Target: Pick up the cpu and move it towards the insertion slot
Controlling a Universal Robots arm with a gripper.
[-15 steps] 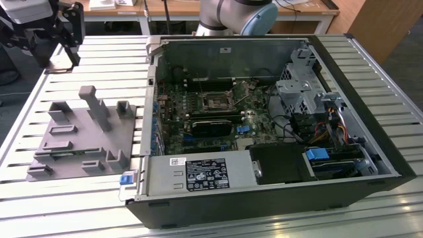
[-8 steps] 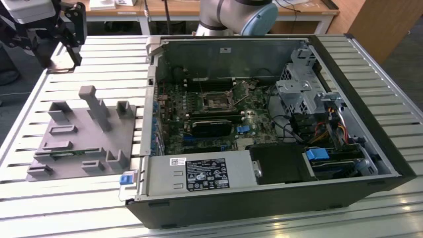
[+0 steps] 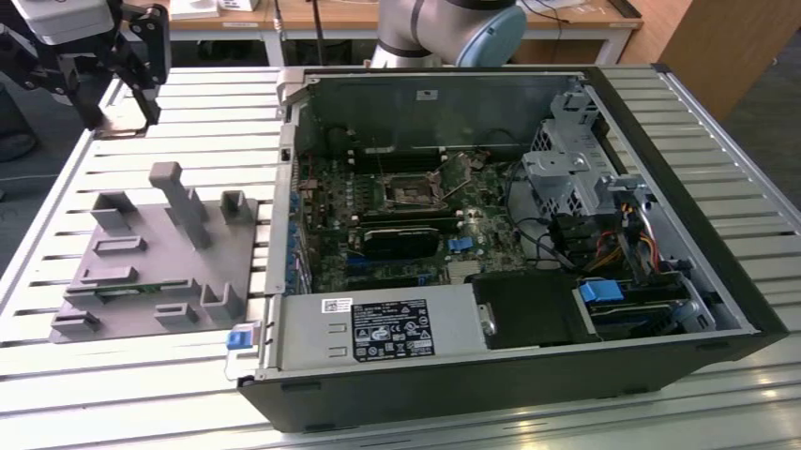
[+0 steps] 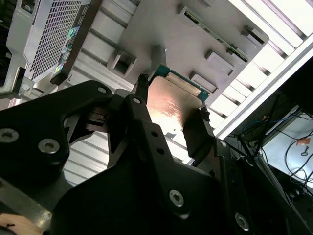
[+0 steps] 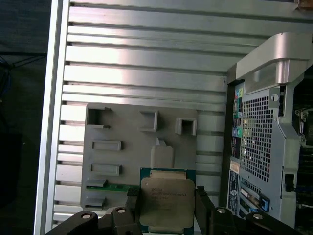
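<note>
The cpu, a flat square chip with a silvery top and a green rim, is clamped edge to edge between the two black fingers of my gripper. In the second wrist view the cpu also sits in the gripper, held above the grey fixture plate. In the exterior view the gripper hangs high over the table's far corner at the exterior view's left. The insertion slot, a dark square socket with a metal frame, lies on the motherboard inside the open computer case, well to the right of the gripper.
A grey fixture plate with upright blocks lies on the slatted table, left of the open computer case. Inside the case are a long black card, a power supply, drive cages and cables. The case's metal wall stands near the gripper.
</note>
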